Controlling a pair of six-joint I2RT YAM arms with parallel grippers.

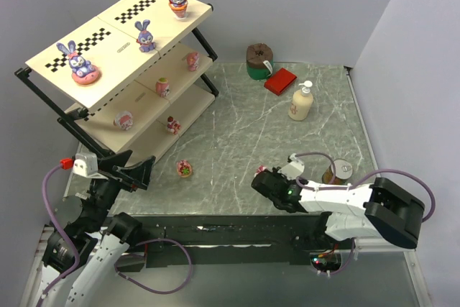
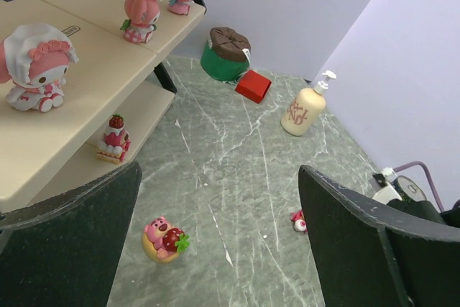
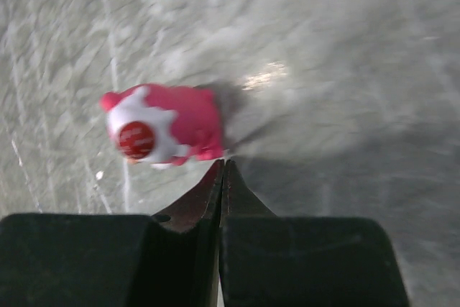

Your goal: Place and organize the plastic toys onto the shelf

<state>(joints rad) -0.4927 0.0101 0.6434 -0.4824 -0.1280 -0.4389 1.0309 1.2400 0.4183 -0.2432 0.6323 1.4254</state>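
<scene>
The right gripper (image 3: 223,167) lies low over the marble-patterned table (image 1: 237,134), its two fingers pressed flat together with nothing between them. A small pink-and-white toy (image 3: 165,129) lies on the table just beyond the tips and slightly left; whether it touches them I cannot tell. Just beyond that arm stands a tin can (image 1: 336,172). On the near left, the left gripper (image 1: 138,168) hangs with its fingers spread wide, holding nothing. A pink bear toy with a strawberry (image 1: 185,169) sits on the table just ahead of it, between the two grippers. Farther left stands the shelf (image 1: 108,66). A cake piece (image 1: 172,124) is on its bottom board and three pink figures (image 1: 163,88) are on the middle one. Three purple-blue bunnies (image 1: 145,36) stand on the checkered top board. At the far side are a cream pump bottle (image 1: 302,102), a red box (image 1: 279,80) and a green pot (image 1: 259,60).
</scene>
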